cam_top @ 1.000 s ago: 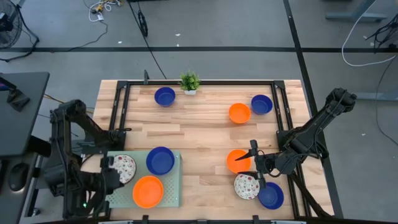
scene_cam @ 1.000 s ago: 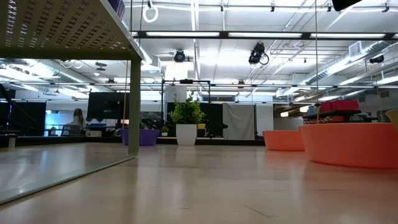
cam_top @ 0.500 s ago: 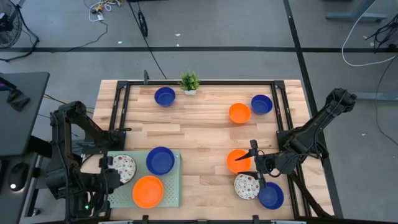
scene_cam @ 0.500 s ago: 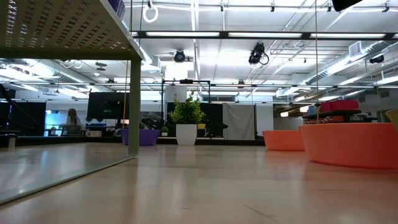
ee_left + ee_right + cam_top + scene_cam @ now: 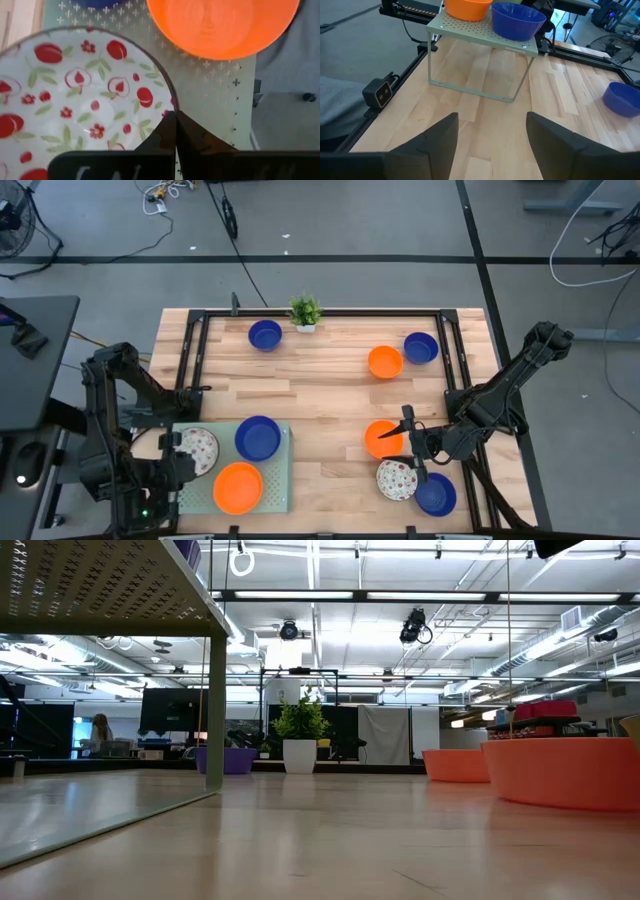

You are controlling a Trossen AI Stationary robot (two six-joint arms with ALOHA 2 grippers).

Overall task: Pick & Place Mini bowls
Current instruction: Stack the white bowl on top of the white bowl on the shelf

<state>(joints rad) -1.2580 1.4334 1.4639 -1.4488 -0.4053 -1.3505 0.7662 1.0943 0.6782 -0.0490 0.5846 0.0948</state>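
The left gripper (image 5: pixel 172 463) sits at the near-left corner of the tabletop (image 5: pixel 320 390), over the left edge of the pale green perforated tray (image 5: pixel 278 492). Its jaws are pressed together; in the left wrist view they meet right at the rim of the white red-patterned bowl (image 5: pixel 75 100), whether on the rim or just beside it I cannot tell. That bowl (image 5: pixel 199 449) rests on the tray's far-left part, with a dark blue bowl (image 5: pixel 258 437) to its right and an orange bowl (image 5: pixel 238 487) nearer, both also on the tray.

The right gripper (image 5: pixel 407 450) hangs over the near-right part of the tabletop with its jaws spread wide and holding nothing — the right wrist view shows bare wood between the two fingers (image 5: pixel 440 137). Its fingers reach over an orange bowl (image 5: pixel 381 439). Nearer than that lie another white red-patterned bowl (image 5: pixel 396 479) and a dark blue bowl (image 5: pixel 437 494), touching or nearly so.

Three more bowls sit toward the far edge: a dark blue one (image 5: pixel 265 334) just left of the small potted plant (image 5: pixel 305 311), and on the far right an orange one (image 5: pixel 385 362) beside a dark blue one (image 5: pixel 421 347).

In the low view the tray (image 5: pixel 100 585) stands raised on thin legs, with the plant (image 5: pixel 300 735) far behind — orange bowls (image 5: pixel 565 770) fill the right side.
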